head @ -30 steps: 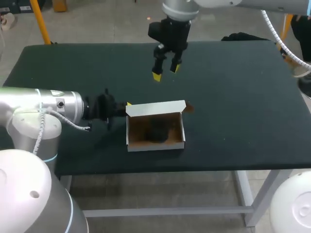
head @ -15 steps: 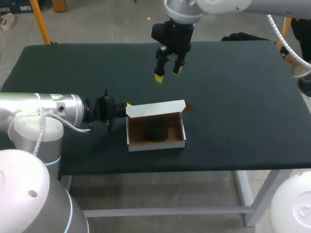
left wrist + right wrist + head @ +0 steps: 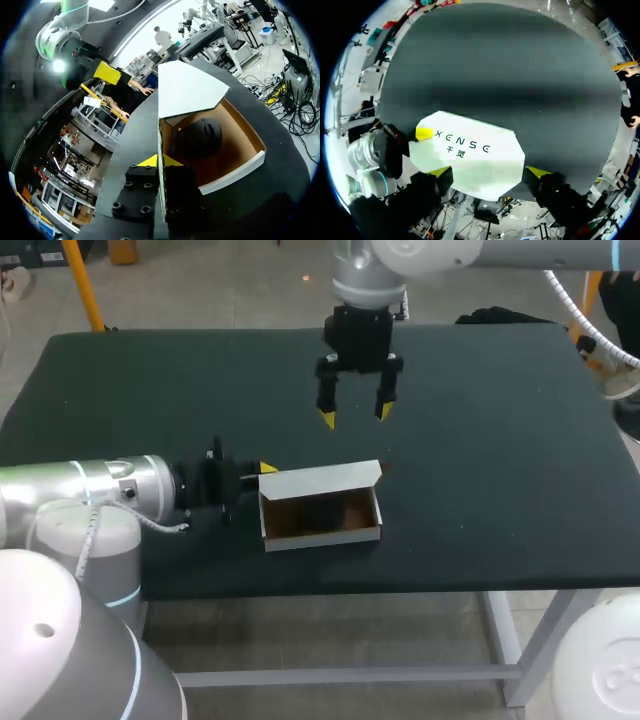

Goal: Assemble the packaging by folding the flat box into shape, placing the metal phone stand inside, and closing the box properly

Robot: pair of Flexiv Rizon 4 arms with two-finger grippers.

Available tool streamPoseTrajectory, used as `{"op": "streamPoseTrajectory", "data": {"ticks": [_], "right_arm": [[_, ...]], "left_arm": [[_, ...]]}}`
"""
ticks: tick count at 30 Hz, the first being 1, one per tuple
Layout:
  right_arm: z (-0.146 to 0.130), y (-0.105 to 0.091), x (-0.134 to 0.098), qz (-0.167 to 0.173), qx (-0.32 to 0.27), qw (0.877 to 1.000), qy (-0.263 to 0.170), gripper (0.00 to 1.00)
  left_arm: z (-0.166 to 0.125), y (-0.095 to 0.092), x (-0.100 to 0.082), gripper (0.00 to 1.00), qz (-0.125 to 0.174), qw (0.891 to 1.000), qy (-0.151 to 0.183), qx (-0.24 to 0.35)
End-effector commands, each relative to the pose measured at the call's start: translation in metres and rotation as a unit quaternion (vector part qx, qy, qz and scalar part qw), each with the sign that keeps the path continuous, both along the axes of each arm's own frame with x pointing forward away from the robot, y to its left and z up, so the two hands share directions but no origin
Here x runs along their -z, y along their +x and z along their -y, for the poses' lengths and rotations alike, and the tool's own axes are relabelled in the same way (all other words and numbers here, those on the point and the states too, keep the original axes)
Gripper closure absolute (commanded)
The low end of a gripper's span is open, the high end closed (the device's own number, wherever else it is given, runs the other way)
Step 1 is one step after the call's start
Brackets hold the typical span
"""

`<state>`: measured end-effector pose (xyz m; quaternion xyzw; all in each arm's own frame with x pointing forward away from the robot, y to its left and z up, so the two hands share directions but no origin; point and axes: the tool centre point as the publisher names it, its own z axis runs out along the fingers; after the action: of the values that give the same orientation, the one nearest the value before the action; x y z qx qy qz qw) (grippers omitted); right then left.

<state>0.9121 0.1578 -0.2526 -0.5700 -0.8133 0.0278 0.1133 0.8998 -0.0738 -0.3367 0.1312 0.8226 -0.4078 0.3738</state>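
Head view has the box (image 3: 322, 533) near the middle of the table (image 3: 500, 440), already folded into shape. Its lid (image 3: 320, 478) is hinged on the 12 o'clock wall and leans partway over the opening. The left gripper (image 3: 264, 469) is at the box's 9 o'clock. In the left wrist view the 12 o'clock wall runs up between its two fingers, which are clamped on it from both sides and brace the box. The same view shows the dark stand (image 3: 197, 137) lying on the box floor under the raised lid.

The right gripper (image 3: 355, 415) hangs above the table at the box's 12 o'clock, with its fingers spread wide and nothing held. Its wrist view looks down on the white lid just ahead of the tips.

Folding and loading look done, so the step in hand is closing. I judge that the right gripper should next come down behind the lid and push it toward 6 o'clock. The front flap has to slip inside the 6 o'clock wall without catching on the rim or the stand, while the left grip keeps the box from sliding.
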Motion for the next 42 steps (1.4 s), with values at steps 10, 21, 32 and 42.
{"op": "streamPoseTrajectory", "data": {"ticks": [10,21,32,42], "right_arm": [[0.012,-0.015,0.008,0.036,0.087,0.992,0.087,0.00],[0.017,-0.012,0.022,-0.038,0.166,0.984,0.061,0.00],[0.023,-0.022,0.033,-0.044,0.184,0.981,0.051,0.50],[0.029,-0.033,0.054,-0.068,0.178,0.980,0.062,0.52]], "left_arm": [[0.002,-0.005,0.009,1.00,0.037,0.999,-0.001,-0.007],[0.003,-0.006,0.012,1.00,0.053,0.999,0.008,-0.003],[0.002,-0.010,0.017,1.00,0.073,0.997,0.005,0.006],[0.000,-0.012,0.023,1.00,0.083,0.997,0.001,0.007]]}}
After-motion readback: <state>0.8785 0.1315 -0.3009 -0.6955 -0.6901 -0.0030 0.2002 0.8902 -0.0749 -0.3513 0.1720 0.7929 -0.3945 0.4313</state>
